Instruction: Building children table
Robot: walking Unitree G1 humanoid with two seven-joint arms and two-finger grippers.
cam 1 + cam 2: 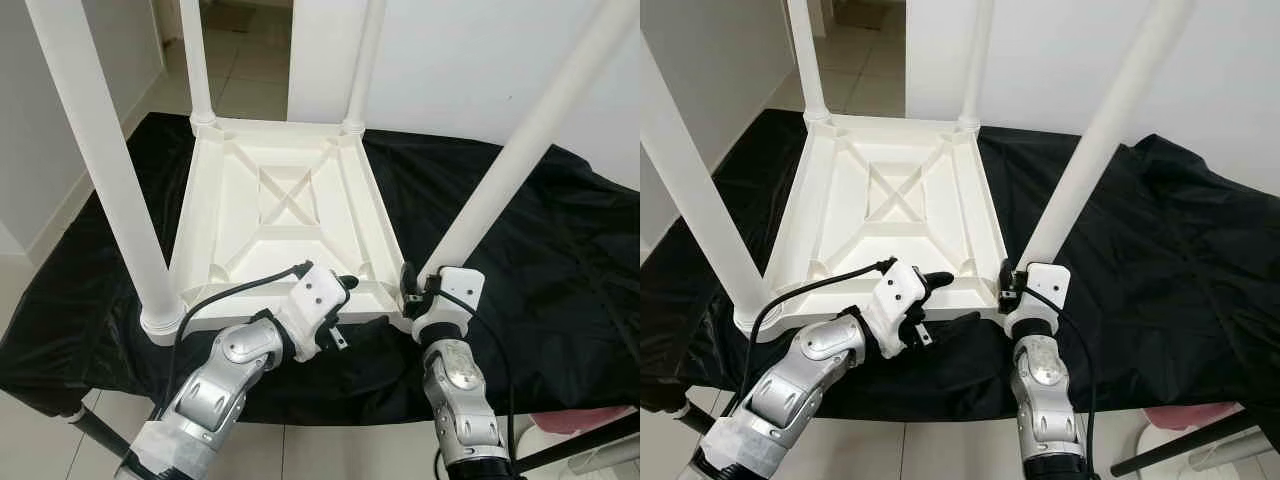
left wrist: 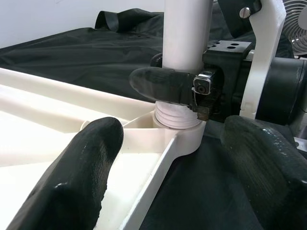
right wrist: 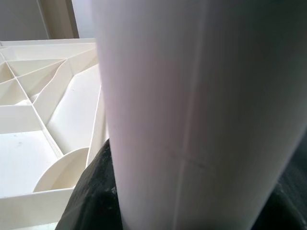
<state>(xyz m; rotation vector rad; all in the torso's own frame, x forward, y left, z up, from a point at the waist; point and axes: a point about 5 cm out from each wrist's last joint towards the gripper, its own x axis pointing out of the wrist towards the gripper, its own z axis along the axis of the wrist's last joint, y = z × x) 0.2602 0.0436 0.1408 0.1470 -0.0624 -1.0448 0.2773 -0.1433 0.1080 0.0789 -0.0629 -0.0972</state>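
Note:
A white plastic children's table (image 1: 285,200) lies upside down on a black cloth, its legs pointing up. My right gripper (image 1: 412,285) is shut on the near right leg (image 1: 510,170) just above its socket at the table's corner; one of its fingers (image 2: 163,85) wraps the leg (image 2: 184,33). That leg (image 3: 192,96) is seen close up in the right wrist view. My left gripper (image 1: 342,305) is open at the table's near rim, left of that corner. One of its fingers (image 2: 72,177) is over the table's inside, the other outside the rim (image 2: 158,172).
The other legs stand at the near left (image 1: 105,170), far left (image 1: 197,60) and far right (image 1: 365,60). The black cloth (image 1: 540,240) covers the whole work surface. Tiled floor lies beyond, a white wall (image 1: 480,60) behind. A pink object (image 1: 580,418) sits low at the right.

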